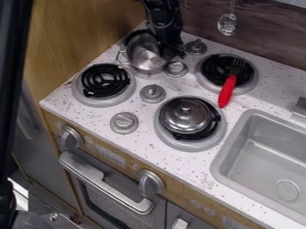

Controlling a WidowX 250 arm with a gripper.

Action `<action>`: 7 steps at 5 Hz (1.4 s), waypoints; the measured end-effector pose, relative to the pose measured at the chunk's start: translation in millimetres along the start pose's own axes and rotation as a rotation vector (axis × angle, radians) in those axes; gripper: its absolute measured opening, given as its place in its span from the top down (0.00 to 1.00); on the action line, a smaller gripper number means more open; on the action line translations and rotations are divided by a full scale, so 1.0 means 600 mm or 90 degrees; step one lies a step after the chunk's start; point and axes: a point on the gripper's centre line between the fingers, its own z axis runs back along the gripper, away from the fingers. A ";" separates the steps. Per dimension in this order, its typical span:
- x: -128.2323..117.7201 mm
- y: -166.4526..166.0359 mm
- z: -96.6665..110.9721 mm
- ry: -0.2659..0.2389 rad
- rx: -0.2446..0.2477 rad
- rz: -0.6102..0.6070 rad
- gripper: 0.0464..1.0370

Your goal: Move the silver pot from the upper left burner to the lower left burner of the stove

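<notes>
on the far right burner (248, 85) a fork with a red handle (227, 90) is laid, on the near right burner (173, 142) a silver lid (186, 115) is seen, and a grey knob (176, 68) is placed close at the near right side of the silver pot (144, 53). the pot is found at the far left burner (126, 39), below and slightly left of the black gripper (171, 52), which is held over its right side; whether it is open, closed or gripping cannot be made out.
</notes>
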 end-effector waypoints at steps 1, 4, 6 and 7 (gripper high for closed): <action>-0.005 0.003 -0.043 0.045 -0.022 0.002 0.25; -0.005 0.003 -0.077 0.075 -0.046 0.006 0.34; -0.024 -0.005 -0.068 0.069 -0.028 -0.012 0.69; -0.030 -0.007 -0.049 0.064 -0.028 -0.010 0.89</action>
